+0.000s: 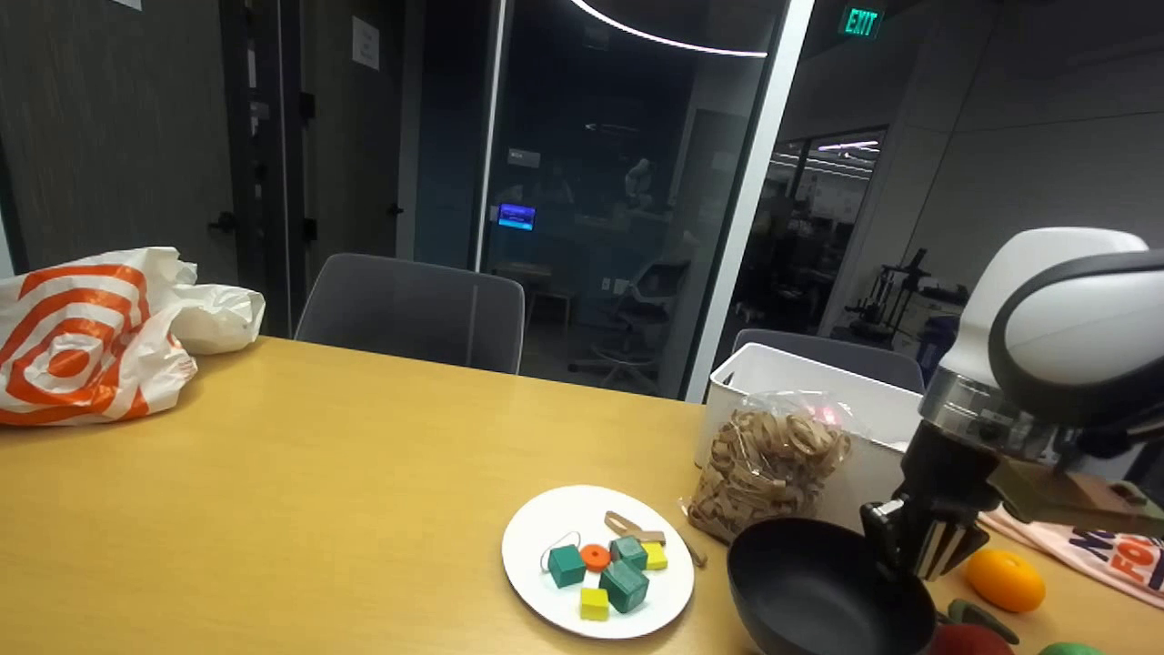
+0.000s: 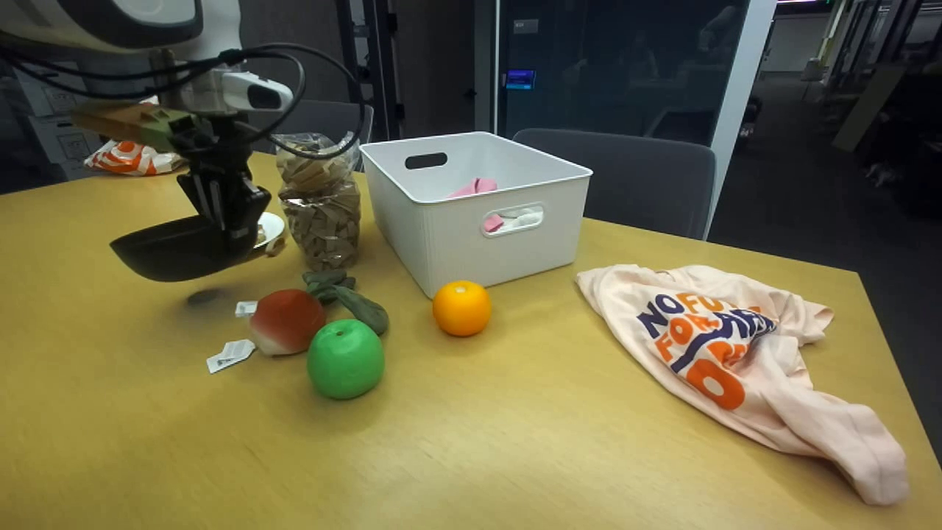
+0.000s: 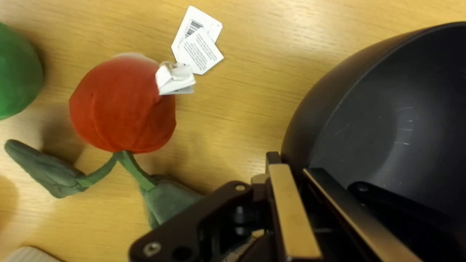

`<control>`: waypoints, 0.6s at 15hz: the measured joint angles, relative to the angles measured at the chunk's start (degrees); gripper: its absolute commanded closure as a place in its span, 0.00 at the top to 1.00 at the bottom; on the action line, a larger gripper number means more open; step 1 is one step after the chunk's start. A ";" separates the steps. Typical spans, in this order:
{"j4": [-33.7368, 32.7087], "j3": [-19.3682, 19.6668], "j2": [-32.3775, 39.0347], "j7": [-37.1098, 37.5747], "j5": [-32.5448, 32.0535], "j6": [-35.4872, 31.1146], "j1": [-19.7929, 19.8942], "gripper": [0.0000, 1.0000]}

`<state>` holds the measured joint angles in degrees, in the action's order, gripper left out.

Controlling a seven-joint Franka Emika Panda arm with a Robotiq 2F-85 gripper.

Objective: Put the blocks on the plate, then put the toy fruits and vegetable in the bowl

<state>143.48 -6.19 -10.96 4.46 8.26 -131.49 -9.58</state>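
The black bowl hangs tilted a little above the table in an exterior view, with a shadow beneath it. My gripper is shut on the bowl's rim, one finger inside and one outside. The bowl looks empty in the wrist view. The white plate holds several green and yellow blocks, plus an orange ring. A red toy vegetable with green leaves, a green toy apple and a toy orange lie on the table beside the bowl.
A white bin stands behind the orange. A clear bag of brown strips stands between plate and bin. A pink shirt lies at one table end. A white and orange plastic bag lies at the far end. Paper tags lie near the red vegetable.
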 measured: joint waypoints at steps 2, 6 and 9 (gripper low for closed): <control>3.31 0.00 0.17 -1.26 0.61 -5.28 -0.01 0.07; 7.57 0.12 0.29 -5.56 6.17 -12.42 -0.33 0.11; 8.83 0.28 0.29 -8.36 10.99 -14.35 -0.64 0.44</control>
<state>152.31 -5.91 -10.67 -3.90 19.25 -145.83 -10.22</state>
